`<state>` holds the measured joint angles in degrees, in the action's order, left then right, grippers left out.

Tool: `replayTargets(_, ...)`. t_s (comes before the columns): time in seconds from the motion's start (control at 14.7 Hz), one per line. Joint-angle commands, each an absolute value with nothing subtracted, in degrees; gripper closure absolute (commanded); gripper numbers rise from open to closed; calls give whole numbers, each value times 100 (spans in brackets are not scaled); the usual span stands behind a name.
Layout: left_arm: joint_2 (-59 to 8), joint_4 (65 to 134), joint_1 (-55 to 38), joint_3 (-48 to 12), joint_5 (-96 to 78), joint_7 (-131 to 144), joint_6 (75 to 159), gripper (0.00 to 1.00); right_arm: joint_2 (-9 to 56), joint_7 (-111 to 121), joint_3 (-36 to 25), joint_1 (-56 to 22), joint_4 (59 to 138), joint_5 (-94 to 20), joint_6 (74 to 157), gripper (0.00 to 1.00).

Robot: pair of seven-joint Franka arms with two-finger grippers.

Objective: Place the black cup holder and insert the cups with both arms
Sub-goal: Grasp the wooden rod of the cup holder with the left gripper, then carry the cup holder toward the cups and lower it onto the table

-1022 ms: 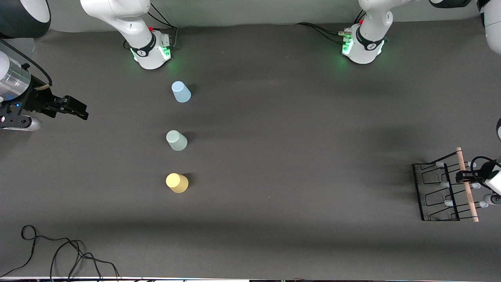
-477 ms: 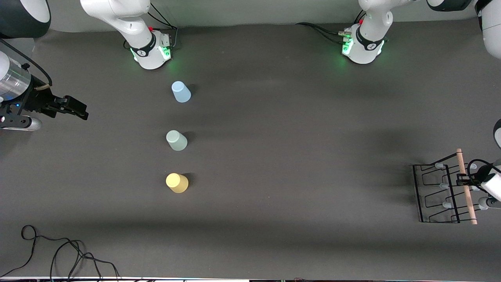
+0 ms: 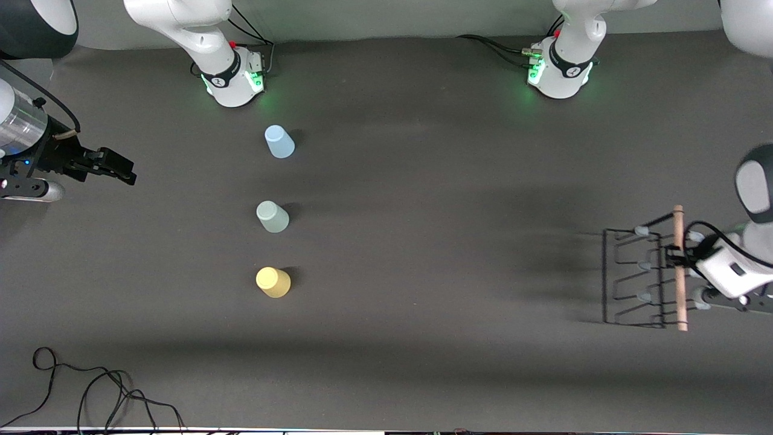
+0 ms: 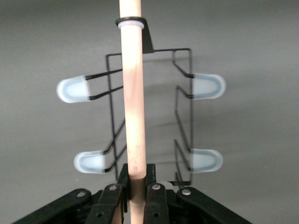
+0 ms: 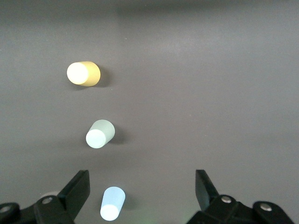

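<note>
The black cup holder point(image 3: 633, 279) hangs at the left arm's end of the table, its shadow cast on the cloth beside it. My left gripper point(image 3: 676, 261) is shut on its light wooden rod point(image 3: 680, 290). In the left wrist view the fingers point(image 4: 112, 198) clamp the rod point(image 4: 132, 93), with the wire frame point(image 4: 183, 116) and pale-tipped pegs below. Three cups stand upside down in a row: light blue point(image 3: 279, 142), pale green point(image 3: 272, 217), yellow point(image 3: 273, 282). My right gripper point(image 3: 115, 169) waits open and empty at the right arm's end. The right wrist view point(image 5: 142, 186) shows the cups.
The arm bases point(image 3: 232, 78) point(image 3: 558, 72) stand along the table's back edge. A loose black cable point(image 3: 90, 386) lies near the front edge at the right arm's end. Dark cloth covers the table point(image 3: 435, 211).
My left gripper has carried the cup holder toward the middle of the table. The right arm and the three cups have not moved.
</note>
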<state>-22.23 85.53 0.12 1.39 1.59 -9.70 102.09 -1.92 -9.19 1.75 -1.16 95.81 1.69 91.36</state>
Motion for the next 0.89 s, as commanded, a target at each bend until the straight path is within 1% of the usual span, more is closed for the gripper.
replayTargets(0.0, -1609, 9324, -735, 211, 141, -13, 10266, 100, -123, -852, 211, -70, 9431, 141, 9062, 0)
replayTargets(0.34, -1538, 9562, -2089, 193, 132, 1403, 10019, 100, -123, -861, 211, -70, 9431, 141, 9062, 0)
replayTargets(0.68, -1635, 9536, -3206, 193, 36, 2994, 10370, 100, -123, -826, 211, -62, 9431, 141, 9062, 0)
replayTargets(0.82, -1818, 9536, -3645, 193, -132, 3504, 10598, 100, -140, -826, 202, -70, 9439, 141, 9053, 0)
